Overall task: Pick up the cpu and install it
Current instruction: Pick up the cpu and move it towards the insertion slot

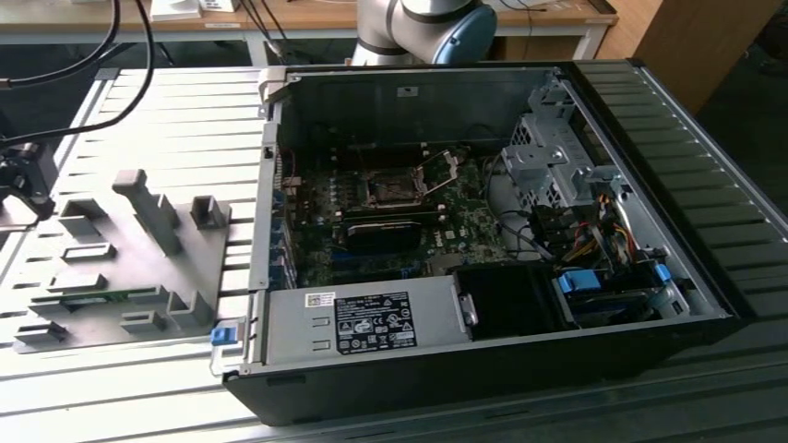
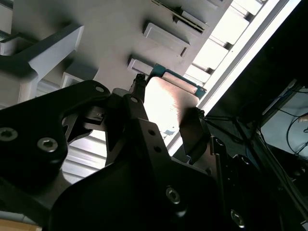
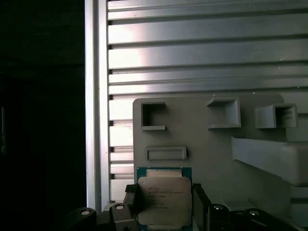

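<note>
- Exterior view: the open computer case [image 1: 689, 185] sits on the slatted desk [image 1: 173, 101]. The grey fixture plate [image 1: 111, 277] lies at 9 o'clock from the case.
- The pincer [image 1: 25, 194] hangs at the 9 o'clock edge of this view, beside the plate. The chip itself is too small to make out here.
- The socket [image 1: 394, 189] is on the board inside the case, with its metal frame tipped up. It is well apart from the pincer, toward 3 o'clock.
- Second wrist view: the cpu [image 2: 168, 103] sits between the two dark fingers [image 2: 192, 132] with the plate [image 2: 96, 29] behind it. The pincer [image 2: 166, 113] is pinching the cpu by opposite edges.
- First wrist view: the cpu [image 3: 165, 199] shows metal top up with a green rim. A finger [image 3: 199, 197] is tight on each side, over the plate [image 3: 192, 134].
- The chip is lifted clear of the plate, not resting on it.
- Judgement: this is the pick-up step, with the grasp made and the install not done.
- Judgement: the thin chip is held by its edges only, so any carry needs it kept flat. Seating needs it square to the socket and clear of the raised frame.
</note>
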Controlling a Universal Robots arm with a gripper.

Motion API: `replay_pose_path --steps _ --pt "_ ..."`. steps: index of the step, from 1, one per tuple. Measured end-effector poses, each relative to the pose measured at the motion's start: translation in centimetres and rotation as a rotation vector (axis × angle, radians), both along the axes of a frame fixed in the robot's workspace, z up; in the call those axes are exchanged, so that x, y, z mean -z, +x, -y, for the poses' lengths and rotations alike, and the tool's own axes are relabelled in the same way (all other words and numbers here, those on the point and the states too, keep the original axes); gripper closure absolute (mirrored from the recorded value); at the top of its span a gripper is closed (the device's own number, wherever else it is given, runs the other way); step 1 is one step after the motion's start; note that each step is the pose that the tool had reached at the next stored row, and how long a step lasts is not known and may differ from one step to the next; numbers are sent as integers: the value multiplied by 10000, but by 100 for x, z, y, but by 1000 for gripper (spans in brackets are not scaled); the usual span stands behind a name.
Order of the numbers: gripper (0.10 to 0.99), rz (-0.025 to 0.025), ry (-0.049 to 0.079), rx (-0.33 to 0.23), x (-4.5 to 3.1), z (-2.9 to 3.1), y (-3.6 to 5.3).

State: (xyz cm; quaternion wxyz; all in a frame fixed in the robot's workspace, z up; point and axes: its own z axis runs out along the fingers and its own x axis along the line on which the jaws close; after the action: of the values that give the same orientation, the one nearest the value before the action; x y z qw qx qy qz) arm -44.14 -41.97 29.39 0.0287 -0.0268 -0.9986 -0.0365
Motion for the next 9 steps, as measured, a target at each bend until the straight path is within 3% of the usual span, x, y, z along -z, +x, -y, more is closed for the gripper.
replay_pose_path --steps 9 --pt "549 0 0 -1 -155 0 0"
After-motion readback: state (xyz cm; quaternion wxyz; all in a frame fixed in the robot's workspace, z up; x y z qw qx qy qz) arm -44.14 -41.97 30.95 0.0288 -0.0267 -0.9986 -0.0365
